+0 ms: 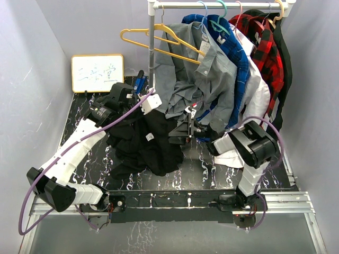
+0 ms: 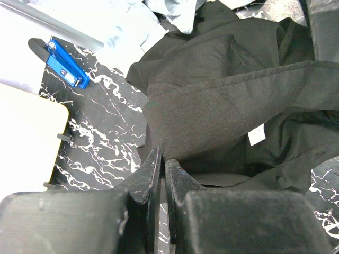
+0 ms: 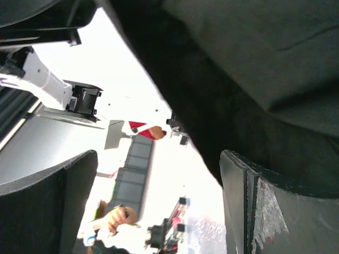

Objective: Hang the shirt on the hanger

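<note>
Obs.: the shirt [image 1: 145,145] is lying in a crumpled heap on the middle of the table [image 1: 201,174], white label [image 1: 150,137] facing up, and its far-right edge is meeting the hems of the grey shirt [image 1: 209,74] hanging from the rack [image 1: 222,5].

The hanger [image 1: 135,41] is sitting up at the far-left end of the rack, well apart from the heap and held by neither arm.

Left gripper [image 2: 161,166]: the jaws are pressing together on a folded edge of the black cloth at the heap's far-left side.

Right gripper [image 3: 158,159]: the jaws are standing wide apart and gripping nothing. Black cloth is draping just beside one finger, with the gap between them bare.

Judgement: the task is looking early, with the shirt not spread and the neck opening not found.

Risks:
- If the right jaws close where they are standing, they may be pinching several layers or nothing, since no single edge is lying between them.
- With only one pinch holding, lifting may be bunching the shirt into a rope, hiding the collar.
- The grey hems are touching the heap, so a reach on that side may be catching the wrong garment.
- The hanger is thin and unsupported by a gripper, so threading it may be pushing it around rather than into the neck.
</note>
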`<move>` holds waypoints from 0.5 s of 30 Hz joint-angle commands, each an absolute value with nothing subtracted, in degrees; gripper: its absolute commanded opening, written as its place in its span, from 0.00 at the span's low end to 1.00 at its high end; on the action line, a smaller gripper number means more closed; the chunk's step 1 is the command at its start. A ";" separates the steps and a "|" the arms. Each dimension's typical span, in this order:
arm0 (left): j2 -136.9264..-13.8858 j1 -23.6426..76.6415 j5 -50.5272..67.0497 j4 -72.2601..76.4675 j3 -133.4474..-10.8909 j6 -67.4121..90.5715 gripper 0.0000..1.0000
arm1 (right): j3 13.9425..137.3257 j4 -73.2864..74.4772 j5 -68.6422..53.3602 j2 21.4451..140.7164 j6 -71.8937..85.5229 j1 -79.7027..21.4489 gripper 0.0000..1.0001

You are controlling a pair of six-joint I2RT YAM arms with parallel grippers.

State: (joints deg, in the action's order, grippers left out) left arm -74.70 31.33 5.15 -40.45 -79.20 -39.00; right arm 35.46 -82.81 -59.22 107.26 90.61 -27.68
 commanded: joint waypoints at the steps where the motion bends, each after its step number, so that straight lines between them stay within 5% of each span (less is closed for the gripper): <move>1: -74.13 31.20 4.91 -40.99 -82.20 -39.31 0.00 | 32.75 -82.15 -57.25 93.88 75.57 -26.81 0.98; 4: -73.86 31.20 4.37 -41.22 -82.20 -39.07 0.00 | 39.60 -25.47 -42.82 78.14 40.07 -29.90 0.98; 6: -73.67 31.20 3.78 -41.22 -82.04 -38.88 0.00 | 47.00 -3.49 -26.48 73.00 27.07 -34.53 0.98; 11: -73.70 30.99 2.99 -41.48 -81.89 -37.78 0.00 | 57.34 15.79 -4.04 66.85 20.99 -35.76 0.98; 15: -74.03 28.58 2.94 -41.18 -82.74 -36.13 0.00 | 66.10 19.49 2.55 64.82 13.78 -35.73 0.98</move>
State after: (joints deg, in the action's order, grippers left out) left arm -74.70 30.83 3.79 -40.93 -80.16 -38.24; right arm 58.50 4.03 -13.23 65.95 27.33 -36.12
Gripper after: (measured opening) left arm 0.014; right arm 0.983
